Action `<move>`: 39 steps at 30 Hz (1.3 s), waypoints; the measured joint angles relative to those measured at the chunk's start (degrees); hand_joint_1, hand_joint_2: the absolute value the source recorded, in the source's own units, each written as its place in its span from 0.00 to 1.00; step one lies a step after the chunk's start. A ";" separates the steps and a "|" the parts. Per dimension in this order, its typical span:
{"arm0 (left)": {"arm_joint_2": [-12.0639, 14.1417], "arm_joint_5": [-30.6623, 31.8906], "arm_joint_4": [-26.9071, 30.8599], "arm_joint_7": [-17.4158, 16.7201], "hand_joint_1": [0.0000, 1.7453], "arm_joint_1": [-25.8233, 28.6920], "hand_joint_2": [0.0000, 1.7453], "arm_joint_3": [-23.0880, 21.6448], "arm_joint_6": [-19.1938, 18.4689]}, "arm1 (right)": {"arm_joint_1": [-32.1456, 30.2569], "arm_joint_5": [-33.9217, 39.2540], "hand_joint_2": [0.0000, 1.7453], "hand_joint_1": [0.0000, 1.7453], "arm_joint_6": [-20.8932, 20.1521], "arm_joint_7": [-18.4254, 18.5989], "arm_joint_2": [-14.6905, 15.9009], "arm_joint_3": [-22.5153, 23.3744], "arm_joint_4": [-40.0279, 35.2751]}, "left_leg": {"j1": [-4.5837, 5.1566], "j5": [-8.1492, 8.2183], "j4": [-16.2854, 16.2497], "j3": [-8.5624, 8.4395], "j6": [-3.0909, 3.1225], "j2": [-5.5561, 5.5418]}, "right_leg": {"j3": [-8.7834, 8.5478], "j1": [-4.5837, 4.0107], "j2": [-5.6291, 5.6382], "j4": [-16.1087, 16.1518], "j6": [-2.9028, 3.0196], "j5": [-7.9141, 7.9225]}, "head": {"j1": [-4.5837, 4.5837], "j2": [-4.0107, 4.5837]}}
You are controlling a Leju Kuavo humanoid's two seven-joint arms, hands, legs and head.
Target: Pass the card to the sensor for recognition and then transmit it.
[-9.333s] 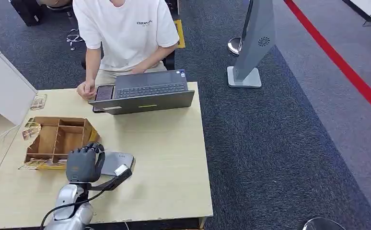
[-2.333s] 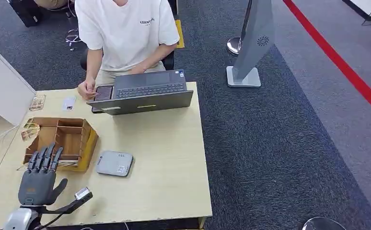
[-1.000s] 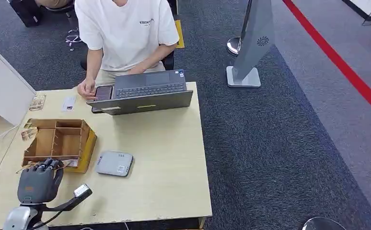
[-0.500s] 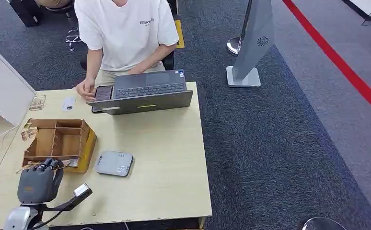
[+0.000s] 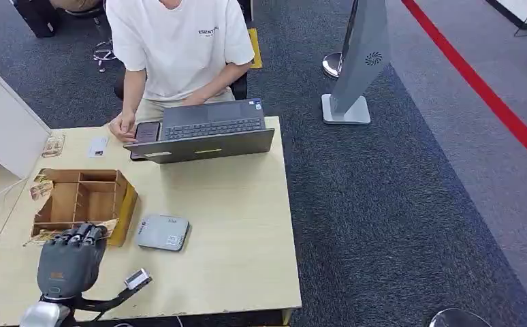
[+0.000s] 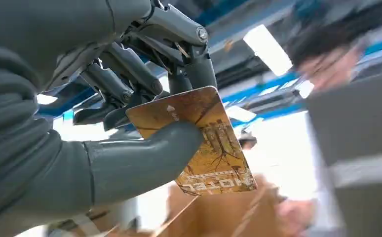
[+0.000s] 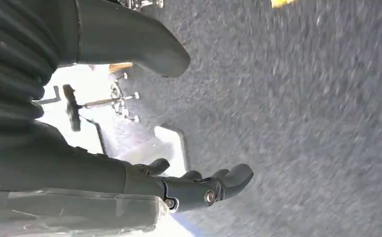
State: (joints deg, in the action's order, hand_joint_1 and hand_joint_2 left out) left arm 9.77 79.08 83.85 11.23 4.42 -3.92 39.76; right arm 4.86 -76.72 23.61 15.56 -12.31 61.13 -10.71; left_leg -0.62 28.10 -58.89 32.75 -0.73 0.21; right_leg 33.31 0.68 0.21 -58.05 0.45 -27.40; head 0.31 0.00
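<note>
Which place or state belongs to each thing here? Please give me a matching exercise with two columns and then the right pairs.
Things:
1. card
2. sensor
3. laptop
4. wooden organizer

Places or states:
A. open, in front of the person
B. held by the left hand
C. flat on the table, right of the organizer
D. standing at the table's left side

Pairs: 1-B, 2-C, 3-A, 4-D

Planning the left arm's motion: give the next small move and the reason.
Probably carry the card rightward over the grey sensor. The left hand already pinches the card beside the wooden organizer, and the sensor lies bare just right of it.
</note>
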 joint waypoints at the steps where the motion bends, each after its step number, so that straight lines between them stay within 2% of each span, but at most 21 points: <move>1: 0.00 0.68 2.01 -0.46 1.00 0.62 1.00 -1.20 -0.15 | 0.02 0.18 1.00 0.00 0.35 0.02 -0.24 0.00 0.02 | 0.00 0.00 0.00 0.00 0.00 0.00 | 0.00 0.00 0.00 0.00 0.00 0.00 | 0.00 0.00; 6: 0.24 2.27 9.34 -1.77 1.00 2.14 1.00 -6.83 -0.48 | 0.01 0.96 1.00 0.00 0.46 -0.02 -0.96 0.00 0.15 | 0.00 0.00 0.00 -0.01 0.00 -0.01 | -0.01 0.00 -0.02 -0.01 0.00 0.00 | 0.00 0.00; 11: 0.79 0.78 13.24 -2.27 1.00 1.12 1.00 -10.77 -0.15 | -0.01 0.51 1.00 0.00 0.37 -0.13 -1.00 -0.07 0.17 | 0.00 -0.03 -0.01 -0.04 0.00 -0.02 | 0.00 0.00 -0.03 -0.01 0.00 0.01 | 0.02 0.00; 15: 0.85 -1.16 11.99 -2.97 1.00 -8.12 1.00 -11.19 -0.04 | 0.08 -1.58 1.00 0.00 -1.18 -0.68 -0.98 -1.03 0.15 | -0.01 -0.26 -0.02 0.07 0.02 -0.32 | -0.06 -0.01 -0.35 -0.03 0.04 0.12 | 0.00 0.00; 18: 1.18 -1.64 9.73 -2.27 1.00 -13.68 1.00 -10.77 -0.04 | 0.12 -2.32 1.00 0.00 -1.86 -1.07 -1.00 -1.79 0.17 | -0.01 -0.29 -0.01 0.00 -0.03 -0.20 | -0.03 -0.01 -0.25 -0.04 0.13 0.24 | 0.04 0.00; 20: 1.22 0.28 6.13 -1.90 1.00 -18.22 1.00 -9.42 -0.04 | 0.03 -3.35 1.00 0.00 -2.56 -1.47 -0.98 -2.25 0.17 | -0.01 -0.42 -0.01 0.06 -0.04 -0.26 | -0.02 -0.02 -0.32 -0.04 0.11 0.25 | -0.02 0.00; 25: 2.93 2.13 -7.03 0.20 1.00 -30.73 1.00 -2.54 -0.04 | 0.08 -4.70 1.00 0.00 -3.91 -1.99 -0.96 -3.74 0.15 | -0.03 -0.53 -0.01 0.04 -0.10 -0.20 | 0.04 -0.07 -0.24 -0.08 0.23 0.41 | 0.04 0.00; 30: 4.00 6.27 -22.27 -2.49 1.00 -41.28 1.00 1.03 -0.04 | 0.11 -6.23 1.00 0.00 -5.12 -1.14 -0.79 -4.85 0.15 | -0.08 -0.60 -0.01 0.09 -0.18 -0.14 | 0.10 -0.11 -0.13 -0.09 0.29 0.48 | 0.09 0.00; 35: 4.35 6.66 -31.25 -3.96 1.00 -46.69 1.00 1.82 -0.04 | 0.08 -6.30 1.00 0.00 -5.25 -0.46 -0.59 -5.57 0.15 | -0.08 -0.60 -0.01 0.13 -0.18 -0.17 | 0.12 -0.11 -0.15 -0.08 0.29 0.48 | 0.07 0.00; 39: 4.46 6.40 -35.71 -4.37 1.00 -49.28 1.00 1.97 0.02 | 0.08 -6.34 1.00 0.00 -6.14 -0.02 -0.39 -5.75 0.15 | -0.07 -0.60 -0.01 0.15 -0.18 -0.16 | 0.15 -0.10 -0.16 -0.08 0.29 0.48 | 0.09 0.00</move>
State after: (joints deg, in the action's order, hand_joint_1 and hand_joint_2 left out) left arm 14.23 85.48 48.15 6.86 -44.86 -1.95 39.78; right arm 4.94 -83.06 17.46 15.54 -12.70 55.39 -10.56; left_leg -0.69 27.50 -58.90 32.90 -0.91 0.05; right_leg 33.45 0.58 0.06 -58.13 0.73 -26.93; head 0.39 0.00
